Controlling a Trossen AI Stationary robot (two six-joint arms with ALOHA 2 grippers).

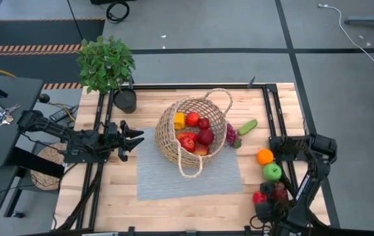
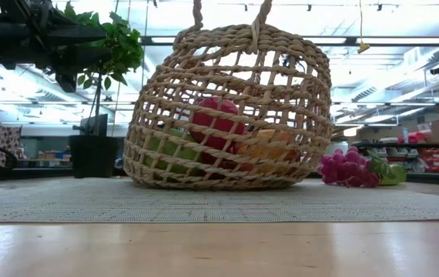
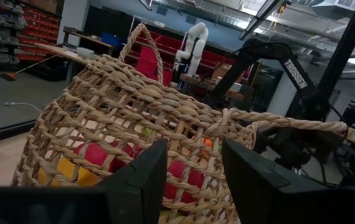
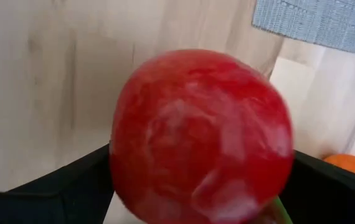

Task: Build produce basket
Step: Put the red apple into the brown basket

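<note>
1. The wicker basket (image 1: 193, 131) stands upright on the grey mat (image 1: 190, 172), mouth facing up, with red apples and a yellow pepper (image 1: 179, 120) inside.
2. Purple grapes (image 1: 231, 134) and a cucumber (image 1: 247, 127) sit just right of it.
3. Left gripper (image 1: 134, 139) hovers beside the basket's left side, fingers apart, nothing in them.
4. Right gripper (image 1: 270, 195) is down at the front right corner around a red apple (image 1: 259, 196), near an orange (image 1: 265, 156) and a green apple (image 1: 272, 172).
5. Potted plant (image 1: 107, 64) at back left.

Right arm (image 3: 293, 71) apparently reads "TROSSEN", partly hidden.
</note>
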